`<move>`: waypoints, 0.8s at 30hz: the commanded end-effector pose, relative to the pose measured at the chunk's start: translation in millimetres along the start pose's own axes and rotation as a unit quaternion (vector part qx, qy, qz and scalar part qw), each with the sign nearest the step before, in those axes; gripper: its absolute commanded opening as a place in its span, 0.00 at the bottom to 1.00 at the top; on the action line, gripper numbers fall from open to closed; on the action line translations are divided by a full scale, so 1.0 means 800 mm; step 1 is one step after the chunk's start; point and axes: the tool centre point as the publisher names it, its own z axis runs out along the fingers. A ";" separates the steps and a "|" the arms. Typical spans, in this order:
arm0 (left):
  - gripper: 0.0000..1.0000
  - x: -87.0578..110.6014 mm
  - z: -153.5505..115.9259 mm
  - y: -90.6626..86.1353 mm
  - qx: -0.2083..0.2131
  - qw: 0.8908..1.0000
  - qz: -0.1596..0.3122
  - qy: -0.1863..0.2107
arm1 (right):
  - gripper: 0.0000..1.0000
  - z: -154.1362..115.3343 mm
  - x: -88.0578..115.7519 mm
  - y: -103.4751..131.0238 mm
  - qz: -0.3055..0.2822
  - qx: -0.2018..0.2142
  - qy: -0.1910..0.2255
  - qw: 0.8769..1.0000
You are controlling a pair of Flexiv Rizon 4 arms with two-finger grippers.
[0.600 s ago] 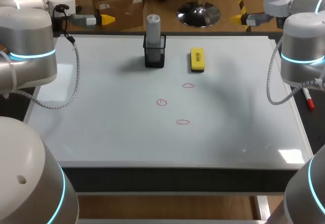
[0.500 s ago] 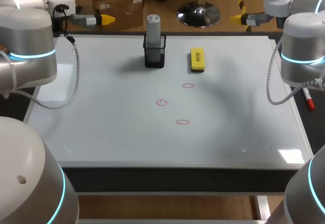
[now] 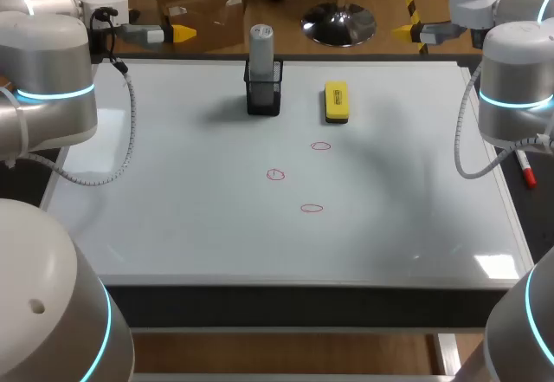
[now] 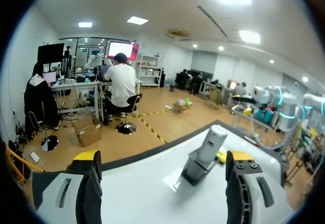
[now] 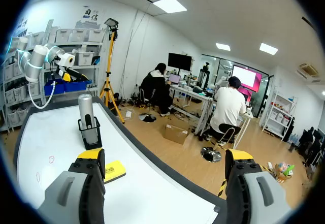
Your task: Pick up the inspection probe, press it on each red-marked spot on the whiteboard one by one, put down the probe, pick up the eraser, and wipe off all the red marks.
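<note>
Head view. The grey cylindrical inspection probe (image 3: 261, 42) stands upright in a black mesh holder (image 3: 263, 94) at the upper middle of the white whiteboard (image 3: 173, 217). The yellow block eraser (image 3: 336, 102) lies just to the holder's right, apart from it. Three small red-outlined marks sit below these, near the board's centre: one under the eraser (image 3: 321, 146), one lower left (image 3: 275, 174), and one lowest (image 3: 312, 208).

The left gripper (image 3: 177, 33) hangs at the upper left, beyond the board's far edge and well apart from the probe. The right gripper (image 3: 405, 29) mirrors it at the upper right. Each arm enters from its own side, and both grippers point inward toward the middle.

Wrist views. Both pairs of yellow-tipped fingers are spread wide and hold nothing. From the left wrist, the probe appears ahead of the gripper, nearer one finger. From the right wrist, probe, holder and eraser lie ahead of the gripper, beside one finger.
</note>
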 end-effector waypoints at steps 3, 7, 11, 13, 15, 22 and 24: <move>1.00 0.007 0.004 0.000 0.009 0.999 0.014 0.033 | 1.00 0.000 -0.001 0.000 0.000 0.001 0.000 1.000; 1.00 0.017 0.010 -0.004 0.027 0.995 0.037 0.083 | 1.00 0.000 -0.001 0.000 0.000 0.001 0.000 1.000; 1.00 0.029 0.018 -0.012 0.039 0.987 0.078 0.138 | 1.00 0.000 -0.001 0.000 0.000 0.001 0.000 1.000; 1.00 0.035 0.021 -0.015 0.048 0.979 0.092 0.177 | 1.00 0.000 -0.001 0.000 0.000 0.001 0.000 1.000; 1.00 0.038 0.024 -0.016 0.057 0.972 0.098 0.208 | 1.00 0.000 -0.001 0.000 0.000 0.001 0.000 1.000; 1.00 0.053 0.031 -0.014 0.090 0.939 0.097 0.317 | 1.00 0.000 -0.001 0.000 0.000 0.001 0.000 1.000; 1.00 0.061 0.035 -0.011 0.090 0.931 0.103 0.338 | 1.00 0.000 -0.001 0.000 0.000 0.001 0.000 1.000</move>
